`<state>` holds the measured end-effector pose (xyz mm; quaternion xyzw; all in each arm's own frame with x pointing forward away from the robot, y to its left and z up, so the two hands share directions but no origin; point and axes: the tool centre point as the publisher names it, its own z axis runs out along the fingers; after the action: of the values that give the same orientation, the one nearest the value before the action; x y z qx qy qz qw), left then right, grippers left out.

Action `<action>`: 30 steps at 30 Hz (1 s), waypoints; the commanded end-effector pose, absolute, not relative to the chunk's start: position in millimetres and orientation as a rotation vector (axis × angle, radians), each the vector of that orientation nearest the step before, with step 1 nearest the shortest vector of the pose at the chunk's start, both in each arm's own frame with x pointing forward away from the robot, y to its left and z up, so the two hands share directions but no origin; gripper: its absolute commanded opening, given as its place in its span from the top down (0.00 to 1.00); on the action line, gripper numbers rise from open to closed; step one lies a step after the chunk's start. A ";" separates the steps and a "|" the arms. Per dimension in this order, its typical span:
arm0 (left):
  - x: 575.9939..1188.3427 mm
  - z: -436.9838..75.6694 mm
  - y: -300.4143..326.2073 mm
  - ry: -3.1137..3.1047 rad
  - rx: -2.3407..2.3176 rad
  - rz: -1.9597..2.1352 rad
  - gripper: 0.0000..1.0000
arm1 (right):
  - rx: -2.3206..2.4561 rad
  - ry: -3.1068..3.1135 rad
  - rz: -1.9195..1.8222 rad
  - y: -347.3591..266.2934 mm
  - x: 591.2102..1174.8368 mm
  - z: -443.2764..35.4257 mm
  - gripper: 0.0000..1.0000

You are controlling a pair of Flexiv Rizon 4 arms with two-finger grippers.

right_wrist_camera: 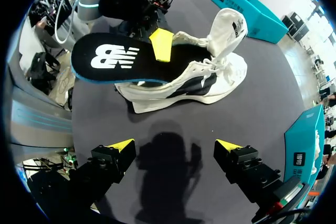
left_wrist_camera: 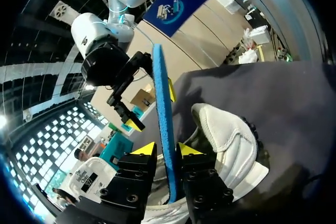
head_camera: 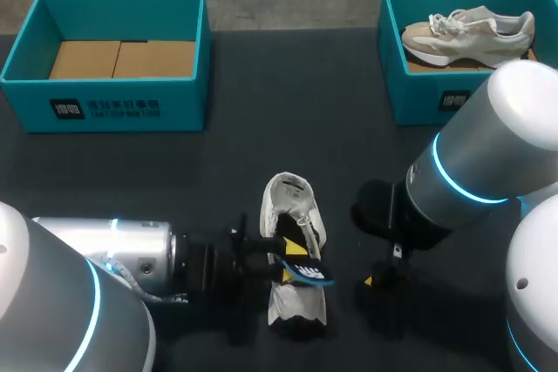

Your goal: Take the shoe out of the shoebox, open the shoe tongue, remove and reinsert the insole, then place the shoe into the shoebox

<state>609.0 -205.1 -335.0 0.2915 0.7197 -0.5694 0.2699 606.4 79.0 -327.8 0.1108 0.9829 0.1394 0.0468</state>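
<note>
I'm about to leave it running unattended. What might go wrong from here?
The insole is gripped only at its side by the left jaws, so it may flex or slip while pushed in. Nothing seems to steady the shoe: the right jaws hang open, clear of it, so it might slide or tip on the table.

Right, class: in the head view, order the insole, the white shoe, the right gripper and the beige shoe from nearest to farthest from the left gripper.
1. insole: clamped in the left gripper itself.
2. white shoe: on the table, just under the insole.
3. right gripper: open, to the right of the white shoe.
4. beige shoe: in the shoebox at the far right corner.
</note>
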 end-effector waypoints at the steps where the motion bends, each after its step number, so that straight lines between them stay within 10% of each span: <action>1: 604.1 -328.5 -199.6 1.961 0.767 -1.564 0.75 | 0.339 2.996 0.427 79.4 605.3 -329.4 0.00; 30: 592.2 -331.8 -204.8 1.973 0.892 -1.490 1.00 | 0.339 2.996 0.427 79.4 605.3 -329.4 0.00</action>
<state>593.5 -202.0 -329.0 0.3298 0.7250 -0.5499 0.2515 606.4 79.0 -327.8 0.1108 0.9829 0.1394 0.0468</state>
